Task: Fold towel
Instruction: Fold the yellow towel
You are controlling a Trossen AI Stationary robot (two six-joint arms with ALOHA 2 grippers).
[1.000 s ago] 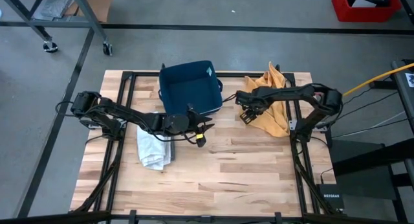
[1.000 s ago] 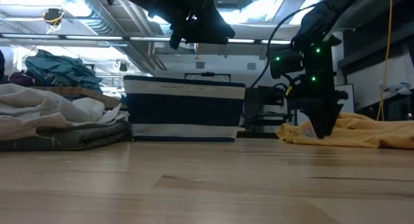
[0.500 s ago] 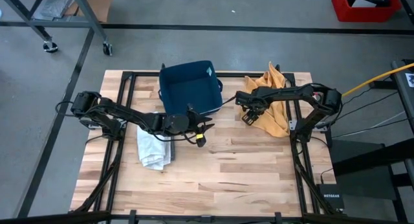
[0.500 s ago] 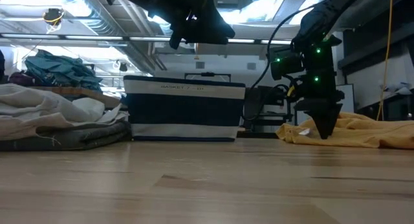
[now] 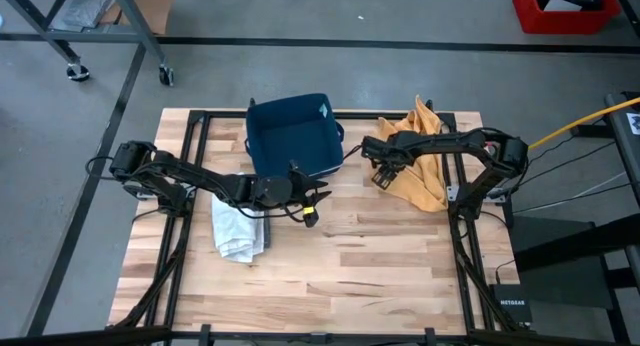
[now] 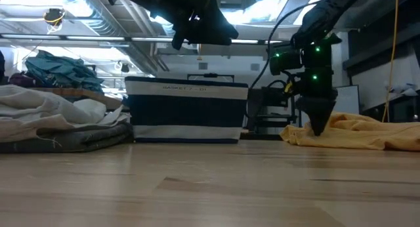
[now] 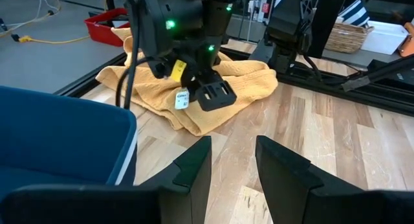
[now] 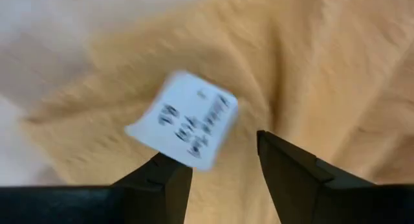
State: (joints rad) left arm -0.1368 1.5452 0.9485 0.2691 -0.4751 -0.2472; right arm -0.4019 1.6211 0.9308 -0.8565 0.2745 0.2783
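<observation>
A crumpled yellow towel [image 5: 425,161] lies on the table's far right part, with a white label [image 8: 184,127] at its left edge. My right gripper [image 5: 384,176] points steeply down over that edge, open, and its fingertips [image 8: 291,166] stand on either side of a spot beside the label. In the low view its tips [image 6: 319,125] reach down to the towel's [image 6: 367,132] edge. My left gripper [image 5: 305,204] hovers open above the table's middle, in front of the basket, with nothing between its fingers [image 7: 194,169], facing the towel [image 7: 252,75]. My right gripper stands with its open fingers right at the towel's left edge [image 7: 194,117], coming from above. I cannot tell whether the tips touch the cloth; nothing is pinched between them.
A dark blue basket [image 5: 293,134] stands at the far middle of the table. A pile of white and grey cloths [image 5: 238,231] lies at the left, below my left arm. Bare wood [image 5: 370,261] spreads over the near half.
My right gripper has rolled about its own pointing line above the towel's left edge, staying open and nearly in place. The towel has not moved.
</observation>
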